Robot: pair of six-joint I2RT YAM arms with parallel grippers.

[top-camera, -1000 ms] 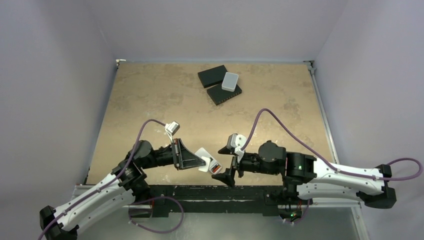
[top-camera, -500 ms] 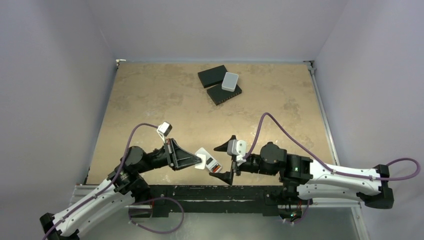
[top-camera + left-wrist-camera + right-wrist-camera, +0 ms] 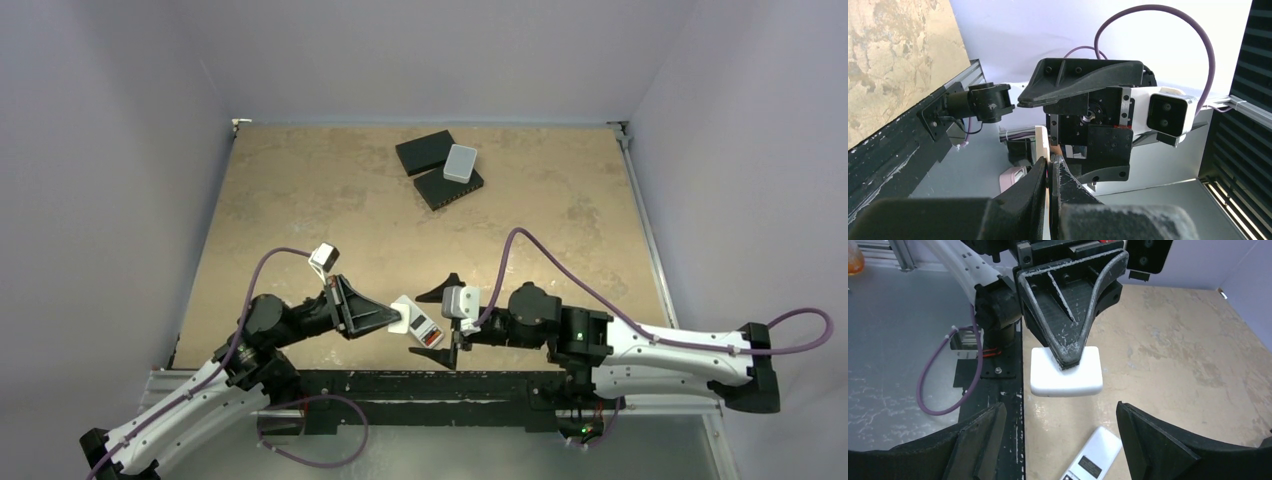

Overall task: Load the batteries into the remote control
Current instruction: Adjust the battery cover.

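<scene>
Tan mottled counter (image 3: pixel 300 200) fills the workspace. Left arm (image 3: pixel 190 400) and right arm (image 3: pixel 660 350) both reach inward along its near edge and face each other. Two black flat boxes (image 3: pixel 424 151) (image 3: pixel 445 190) lie at the far centre, well apart from the arms, with a pale grey rounded box (image 3: pixel 460 162) resting on them where they meet. Left gripper (image 3: pixel 398 320): narrow, clamped across the flat faces of a white rounded slab (image 3: pixel 1063 382), which is lifted off the counter; the left wrist view shows the slab edge-on between the two fingers. What the slab is cannot be told. Right gripper (image 3: pixel 416 327): spread wide, holding nothing, rolled so that its fingers lie side by side over the counter, pointing at the left gripper. Remote control (image 3: pixel 1095 452): lies flat on the counter just beside the black rail at the near edge, well below the right gripper's fingers and touching neither. Its white end with a small dark rectangle shows in the right wrist view, its red panel in the top view. In the right wrist view a strip of counter shows between slab and remote.
</scene>
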